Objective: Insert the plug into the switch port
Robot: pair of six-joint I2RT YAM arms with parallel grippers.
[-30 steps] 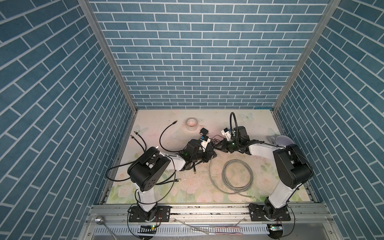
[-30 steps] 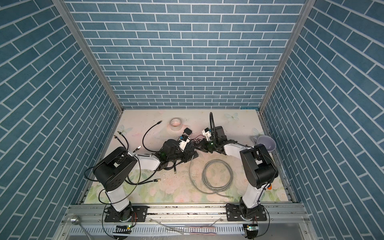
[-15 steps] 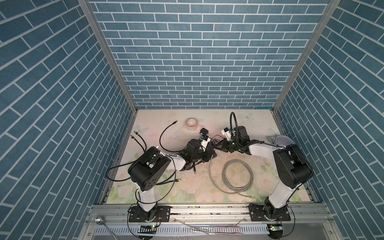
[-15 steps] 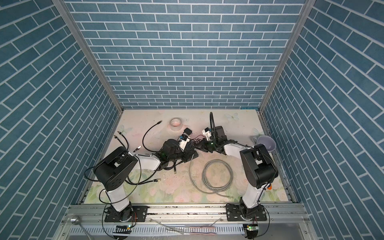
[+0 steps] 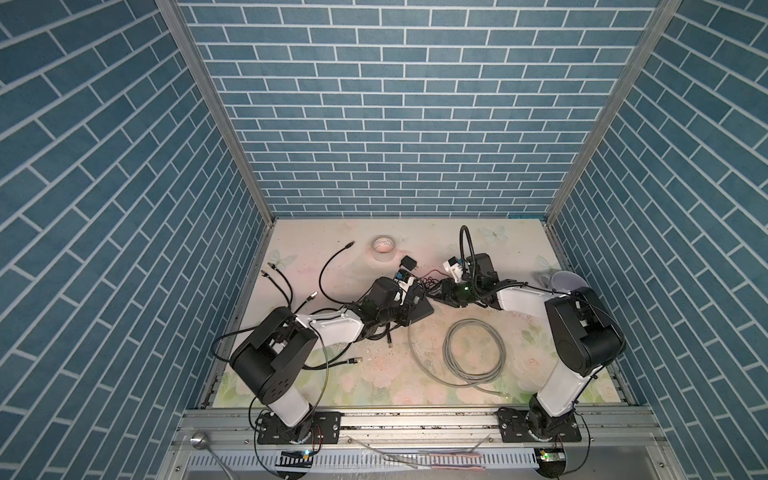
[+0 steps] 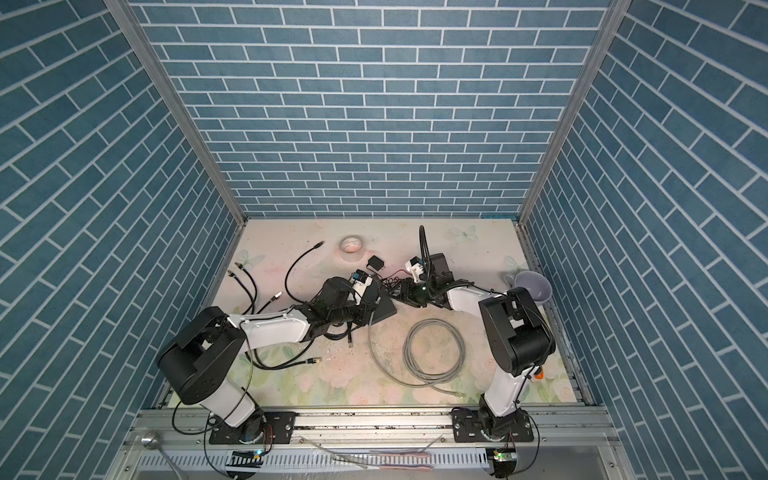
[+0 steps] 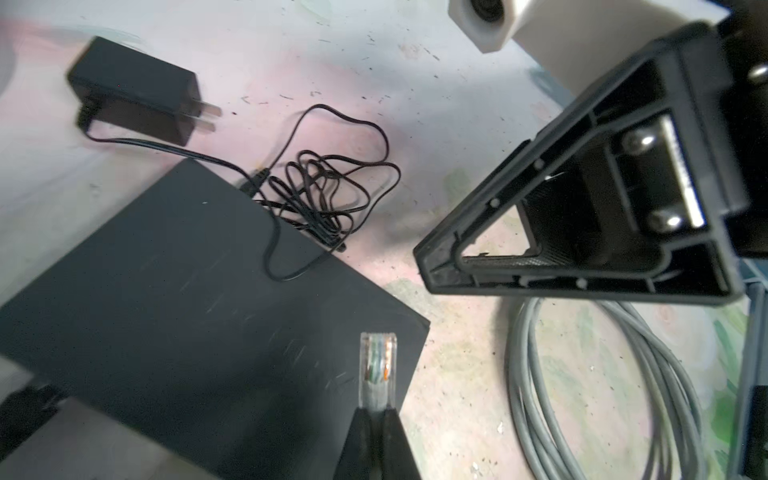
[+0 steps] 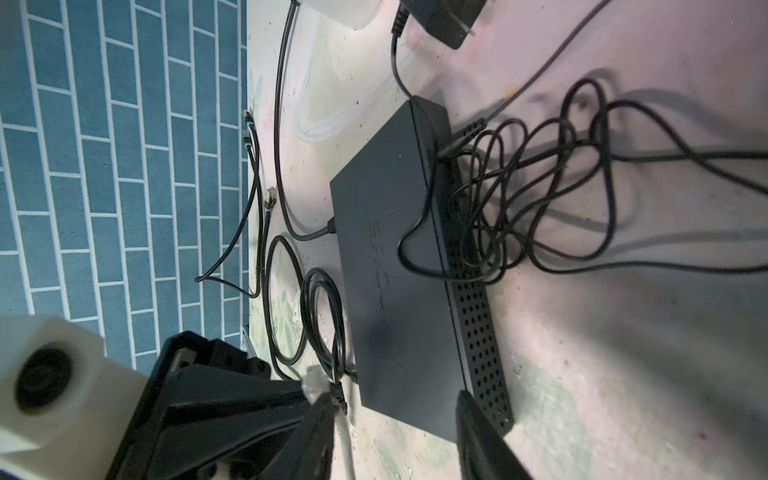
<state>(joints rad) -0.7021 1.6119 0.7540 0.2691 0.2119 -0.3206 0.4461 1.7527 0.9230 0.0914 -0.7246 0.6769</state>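
The switch (image 5: pixel 423 309) (image 6: pixel 385 309) is a flat black box lying mid-table, with a thin black power lead tangled at its far edge. My left gripper (image 7: pixel 376 415) is shut on the grey cable just behind the clear plug (image 7: pixel 377 365), which hangs over the switch (image 7: pixel 187 291) near its corner. In the right wrist view my right gripper (image 8: pixel 398 397) stands open, its jaws either side of the near end of the switch (image 8: pixel 399 257), holding nothing. The plug (image 8: pixel 313 380) shows beside one jaw. In both top views the two grippers meet over the switch.
A small black power adapter (image 5: pixel 408 263) (image 7: pixel 133 104) and a tape roll (image 5: pixel 383 245) lie behind the switch. A coil of grey cable (image 5: pixel 473 353) lies in front of it on the right. Several black cables (image 5: pixel 282 282) lie on the left and a purple cup (image 5: pixel 561 280) on the right.
The right gripper's jaws have opened where they were shut. The left gripper has closed on the plug's cable. The left arm has visibly shifted.
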